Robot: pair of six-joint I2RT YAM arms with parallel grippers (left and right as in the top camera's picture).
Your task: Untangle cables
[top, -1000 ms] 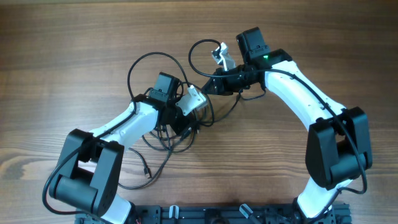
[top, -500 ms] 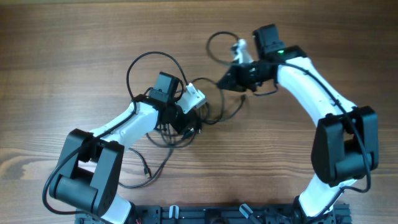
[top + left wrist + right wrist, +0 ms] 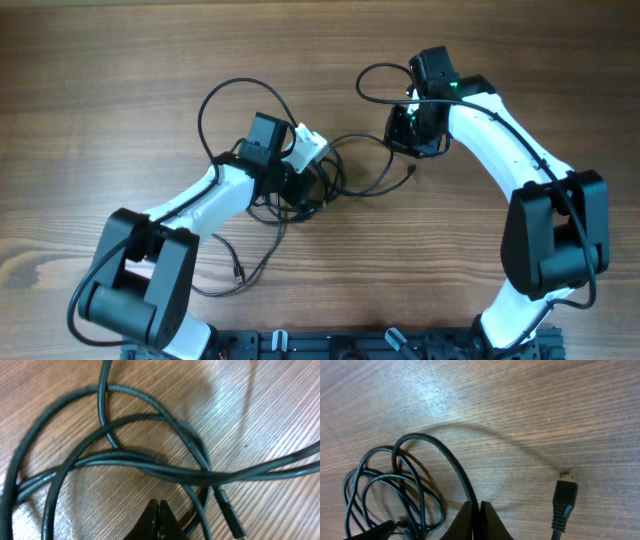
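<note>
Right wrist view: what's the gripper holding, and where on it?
The right gripper pinches a black cable along its looped run; the nearby plug lies free, ungripped.

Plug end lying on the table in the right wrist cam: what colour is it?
The plug is black with a small gold-coloured metal tip. It shows best in the right wrist view.

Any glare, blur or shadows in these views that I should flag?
Overhead: evenly lit and sharp, table without strong glare. Left wrist: white glare patch on the wood upper right, cables slightly soft. Right wrist: glare upper left, a curved cable shadow across the wood, plug in focus.
</note>
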